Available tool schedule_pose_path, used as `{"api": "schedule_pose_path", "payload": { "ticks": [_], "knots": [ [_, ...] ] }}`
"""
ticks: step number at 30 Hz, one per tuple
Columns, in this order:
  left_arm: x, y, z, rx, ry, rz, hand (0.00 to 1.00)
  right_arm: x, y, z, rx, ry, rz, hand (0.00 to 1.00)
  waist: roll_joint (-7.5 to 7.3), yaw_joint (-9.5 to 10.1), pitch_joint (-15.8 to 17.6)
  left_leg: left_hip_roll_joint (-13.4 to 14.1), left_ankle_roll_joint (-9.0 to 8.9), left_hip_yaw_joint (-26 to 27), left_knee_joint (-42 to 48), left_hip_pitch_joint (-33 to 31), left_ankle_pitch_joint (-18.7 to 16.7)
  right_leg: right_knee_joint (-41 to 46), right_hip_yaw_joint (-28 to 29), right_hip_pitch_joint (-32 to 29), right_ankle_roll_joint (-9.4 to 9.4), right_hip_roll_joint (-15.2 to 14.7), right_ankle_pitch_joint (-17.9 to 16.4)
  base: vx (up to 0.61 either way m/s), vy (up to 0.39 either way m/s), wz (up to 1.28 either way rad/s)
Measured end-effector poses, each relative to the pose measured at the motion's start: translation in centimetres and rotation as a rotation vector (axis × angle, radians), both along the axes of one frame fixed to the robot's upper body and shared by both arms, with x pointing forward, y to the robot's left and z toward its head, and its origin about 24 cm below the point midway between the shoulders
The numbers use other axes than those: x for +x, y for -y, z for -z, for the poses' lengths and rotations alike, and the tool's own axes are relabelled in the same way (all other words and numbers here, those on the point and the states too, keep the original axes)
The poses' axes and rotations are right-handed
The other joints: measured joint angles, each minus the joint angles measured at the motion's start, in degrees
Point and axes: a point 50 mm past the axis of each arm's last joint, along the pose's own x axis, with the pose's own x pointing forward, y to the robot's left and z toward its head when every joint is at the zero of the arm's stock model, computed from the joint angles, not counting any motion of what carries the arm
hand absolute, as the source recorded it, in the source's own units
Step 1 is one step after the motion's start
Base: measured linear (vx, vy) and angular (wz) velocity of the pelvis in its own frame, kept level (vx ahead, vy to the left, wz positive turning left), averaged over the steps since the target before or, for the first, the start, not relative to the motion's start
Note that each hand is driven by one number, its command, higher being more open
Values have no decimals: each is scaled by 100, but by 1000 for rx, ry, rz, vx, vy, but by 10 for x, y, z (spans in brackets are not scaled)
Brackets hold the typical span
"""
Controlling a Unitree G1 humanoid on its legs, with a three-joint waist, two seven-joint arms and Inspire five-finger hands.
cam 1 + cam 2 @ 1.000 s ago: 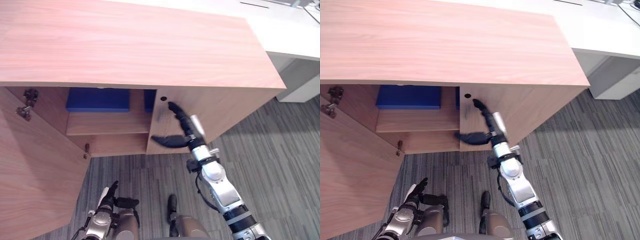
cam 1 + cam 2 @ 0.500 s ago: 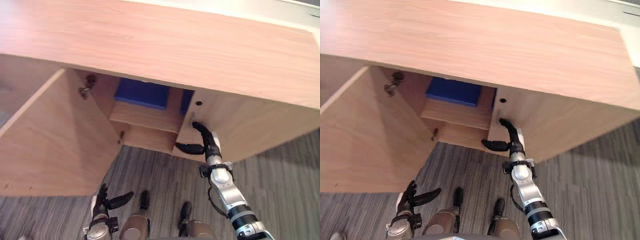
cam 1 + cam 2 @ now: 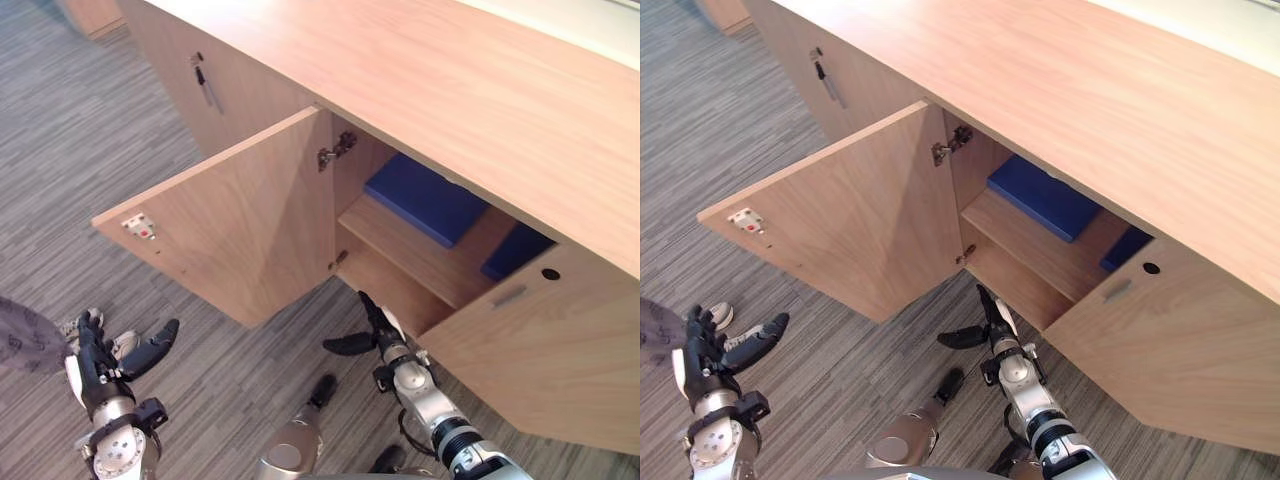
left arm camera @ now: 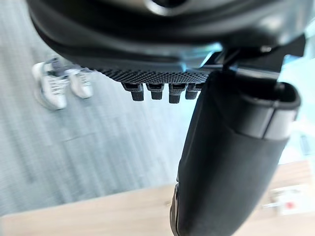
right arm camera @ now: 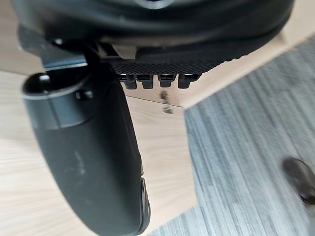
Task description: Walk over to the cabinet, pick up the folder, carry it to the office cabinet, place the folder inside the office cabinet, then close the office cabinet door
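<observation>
- The blue folder [image 3: 425, 197] lay flat on the upper shelf [image 3: 400, 243] inside the office cabinet [image 3: 450, 60], with a second blue item [image 3: 515, 252] beside it, partly hidden behind the cabinet's other door [image 3: 540, 350].
- With the folder apparently placed, closing the wide-open door [image 3: 240, 230] looked like the remaining step.
- The right hand [image 3: 380, 326] hung just in front of the cabinet's lower opening, fingers straight, thumb spread wide, holding nothing.
- The left hand [image 3: 95, 372] was well out from the cabinet, beyond the open door's free edge, fingers straight, thumb apart, also empty.
- Risk: a push near the hinge [image 3: 338, 152] would likely give poor leverage, and straight fingers could slide off the smooth panel.
- Risk: the right hand sat in the closing door's path and could be caught between the door and the cabinet frame.
- The other door seemed shut.
- Risk: a person's shoes [image 4: 61, 86] showed on the floor [image 3: 80, 130] by the left hand, on the side away from the cabinet, so a wide swing there could reach them.
- Open floor lay in front of the cabinet along the door's arc, so the door's free edge had room to travel.
</observation>
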Motion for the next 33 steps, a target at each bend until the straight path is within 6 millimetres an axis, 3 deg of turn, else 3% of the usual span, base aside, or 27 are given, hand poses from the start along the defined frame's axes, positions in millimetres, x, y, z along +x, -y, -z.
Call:
{"api": "schedule_pose_path", "payload": {
  "ticks": [5, 8, 12, 14, 17, 20, 23, 26, 33],
  "knots": [
    [16, -17, -27, 118, 36, 46, 100, -11, 10, 10, -9, -42, 10, 100, -39, -87, -10, 57, 33, -5, -1, -41, 38, 128, 4, -88, -34, 29, -91, -45, -63, 1],
    [32, -30, -45, 217, 44, 76, 100, -21, 19, 17, -16, -78, 17, 100, -151, -164, -58, 106, 19, 82, -2, -53, 51, 256, 92, -188, -79, 31, -151, -27, -55, -12],
    [39, -48, -48, 295, -31, 73, 100, -29, 26, 17, -14, -73, 16, 100, -298, -332, -121, 165, 36, 233, -7, -54, 27, 336, 254, -296, -109, 45, -176, -53, -44, -22],
    [43, -58, -50, 344, -92, 71, 100, -39, 30, 19, 10, -79, 37, 100, -484, -418, -210, 230, 73, 405, -8, -66, -31, 392, 404, -407, -130, 66, -187, -66, -43, -32],
    [53, -58, -56, 373, -102, 95, 100, -51, 37, 25, 24, -111, 76, 100, -632, -420, -217, 277, 63, 493, -8, -34, -48, 352, 484, -390, -151, 85, -177, -47, -29, -16],
    [57, -60, -61, 391, -106, 94, 100, -62, 44, 32, 31, -144, 114, 100, -686, -417, -233, 329, 23, 518, -10, -42, -24, 262, 495, -373, -170, 138, -129, -32, -34, -6],
    [57, -59, -61, 388, -102, 90, 100, -67, 42, 35, 53, -158, 139, 100, -688, -413, -234, 446, 74, 876, -10, -57, -62, 147, 535, -373, -178, 180, -65, -46, -26, -9],
    [51, -45, -52, 337, -65, 73, 100, -69, 37, 37, 93, -165, 174, 100, -688, -393, -234, 447, 82, 998, -9, -57, -59, 17, 623, -369, -159, 194, 32, -7, -1, -15],
    [-1, 35, -9, 55, 39, 136, 100, -86, 44, 48, 156, -216, 368, 100, -652, -381, -229, 335, 99, 1168, -7, 50, -3, -195, 803, -258, -65, 128, 248, -19, 42, -7]
  ]
}}
